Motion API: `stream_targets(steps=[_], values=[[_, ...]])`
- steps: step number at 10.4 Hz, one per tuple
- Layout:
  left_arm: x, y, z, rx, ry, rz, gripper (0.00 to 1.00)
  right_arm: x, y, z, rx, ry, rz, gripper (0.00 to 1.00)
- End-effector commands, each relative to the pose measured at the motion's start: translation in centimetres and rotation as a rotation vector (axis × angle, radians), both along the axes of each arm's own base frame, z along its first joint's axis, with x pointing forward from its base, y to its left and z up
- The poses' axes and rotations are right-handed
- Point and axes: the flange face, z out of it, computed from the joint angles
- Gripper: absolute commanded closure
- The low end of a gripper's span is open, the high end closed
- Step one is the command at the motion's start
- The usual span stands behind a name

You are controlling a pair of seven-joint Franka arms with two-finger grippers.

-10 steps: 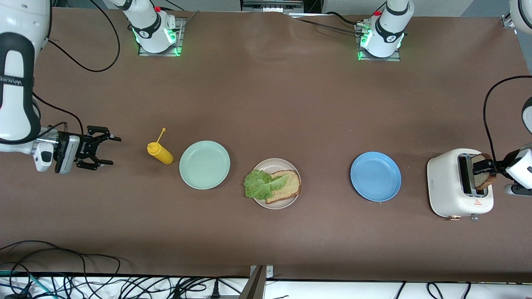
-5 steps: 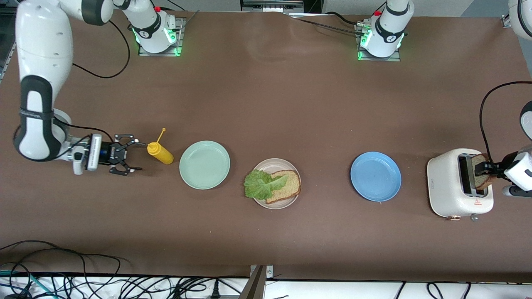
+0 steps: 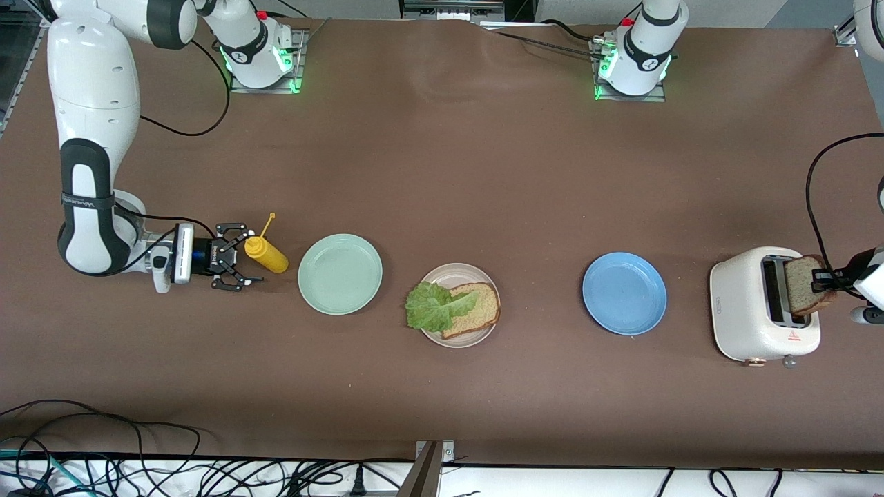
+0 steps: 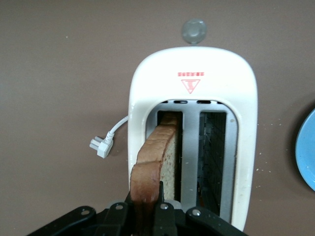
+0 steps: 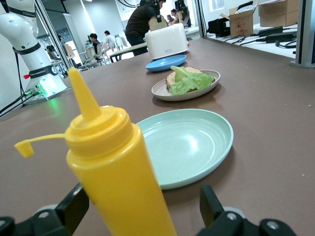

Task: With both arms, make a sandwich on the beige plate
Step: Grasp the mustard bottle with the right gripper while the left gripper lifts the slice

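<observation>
The beige plate (image 3: 458, 335) sits mid-worktop, carrying one bread slice (image 3: 476, 309) and a lettuce leaf (image 3: 434, 307). From that plate, toward my left arm's end, my left gripper (image 3: 823, 279) has its jaws clamped on the second slice (image 3: 802, 293), upright over the toaster (image 3: 749, 310). Toward the right arm's end, my right gripper (image 3: 235, 257) has wide jaws flanking the mustard bottle (image 3: 266, 253).

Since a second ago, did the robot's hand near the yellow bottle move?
Yes. The right gripper slid along the table toward the yellow bottle, which stayed beside the mint-green plate; its open jaws now flank the bottle.
</observation>
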Motion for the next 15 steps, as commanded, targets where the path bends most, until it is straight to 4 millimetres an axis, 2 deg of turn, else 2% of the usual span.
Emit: stream_targets(steps=[1,2,3,4,7,9,11,13,14,15], values=[[0.5,0.2,0.3,0.007,-0.012,0.031,1.0,0.8,0.2,-0.2,0.039,-0.03,0.005,0.36],[0.7,-0.3,0.3,0.006,-0.012,0.041,1.0,0.8,0.2,-0.2,0.038,-0.015,0.0,0.69],[1.0,-1.2,0.7,0.006,-0.016,0.043,1.0,0.7,0.2,-0.3,0.035,-0.011,0.001,0.92],[1.3,-1.3,1.5,0.009,-0.024,0.054,1.0,0.9,0.2,-0.1,0.035,-0.009,0.0,1.0],[1.5,-1.4,3.8,0.007,-0.011,0.059,1.0,2.5,0.5,2.1,-0.025,0.129,0.022,1.0],[1.7,-1.6,6.3,0.006,-0.003,0.061,1.0,5.0,1.0,4.9,-0.12,0.198,0.037,1.0],[1.6,-2.2,8.6,0.002,0.009,0.06,1.0,8.7,1.4,9.3,-0.296,0.246,0.018,1.0],[1.8,-2.7,10.4,-0.001,-0.007,0.052,1.0,11.5,3.1,14.0,-0.516,0.243,0.0,1.0],[2.0,-3.2,11.1,-0.042,-0.029,0.06,1.0,12.6,5.2,16.3,-0.657,0.252,-0.021,1.0],[2.1,-3.3,11.8,-0.074,-0.05,0.069,1.0,13.2,6.8,18.0,-0.722,0.257,-0.041,1.0]])
